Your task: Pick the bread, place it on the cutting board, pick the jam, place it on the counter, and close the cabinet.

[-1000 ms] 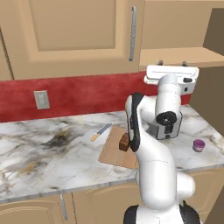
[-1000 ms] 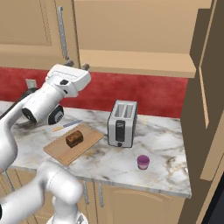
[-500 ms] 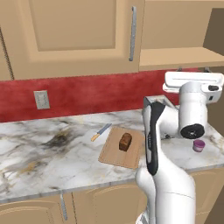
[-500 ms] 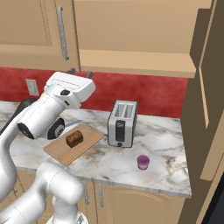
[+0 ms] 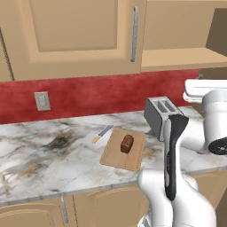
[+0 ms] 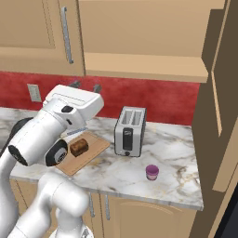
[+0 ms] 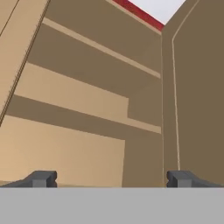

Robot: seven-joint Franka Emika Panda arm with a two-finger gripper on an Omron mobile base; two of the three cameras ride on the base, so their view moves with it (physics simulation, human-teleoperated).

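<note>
Left base view
Landmark: the toaster (image 5: 162,114) stands on the counter (image 5: 53,153), at the back.
Cutting board (image 5: 124,149): lies flat just left of the toaster, in front of it.
Bread (image 5: 127,144): sits on the board, about mid-board.
Knife (image 5: 102,133): lies on the marble left of the toaster, just off the board's far left corner.
In the way: the white arm (image 5: 177,181) rises in the foreground and covers the counter in front of and right of the toaster.
Change: the arm has swung further right than half a second ago, baring the toaster.

Right base view
Jam (image 6: 152,172): stands on the marble, in front of the toaster (image 6: 129,131) and to its right, apart from it.
Cabinet (image 6: 144,39): hangs above the toaster; its door (image 6: 224,88) stands open at the right.
Gripper (image 6: 85,86): lifted left of the toaster; two dark fingertips show above the hand.
Change: bread, board and jam lie as before.

Hand view
Gripper (image 7: 112,178): fingertips set wide apart, nothing between them; tan cabinet shelves and a side wall ahead.
</note>
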